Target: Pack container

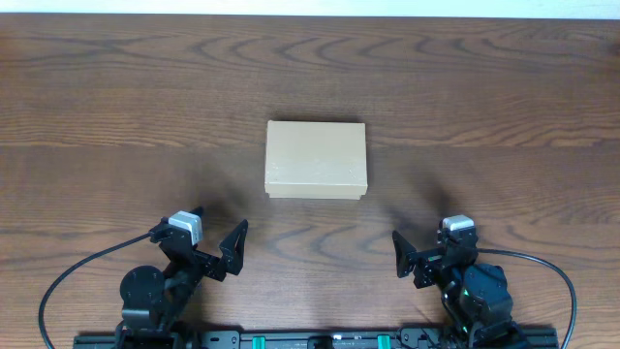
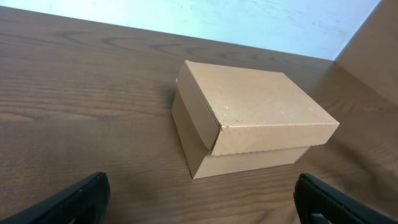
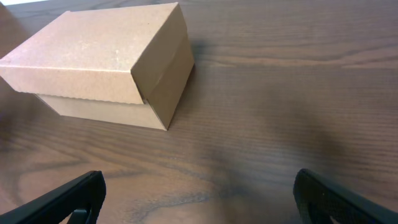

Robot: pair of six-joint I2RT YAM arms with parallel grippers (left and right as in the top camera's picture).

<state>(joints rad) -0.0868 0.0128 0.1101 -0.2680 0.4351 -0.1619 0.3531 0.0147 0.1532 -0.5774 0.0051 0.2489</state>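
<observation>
Your left gripper (image 1: 215,240) and right gripper (image 1: 428,256) are hovering well above the table, nearer you than the container (image 1: 317,160) and well apart from it, jaws spread wide, gripping nothing. It is sitting shut on the tabletop (image 1: 116,116). Wrist views are cropping your fingertips.

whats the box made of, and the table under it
The container looks like plain tan cardboard with a matte finish: dull speckled surface, folded edges, a lid overlapping the sides. The table looks like dark brown wood or wood-look laminate, with grain lines and a slight sheen; I cannot tell which.
</observation>
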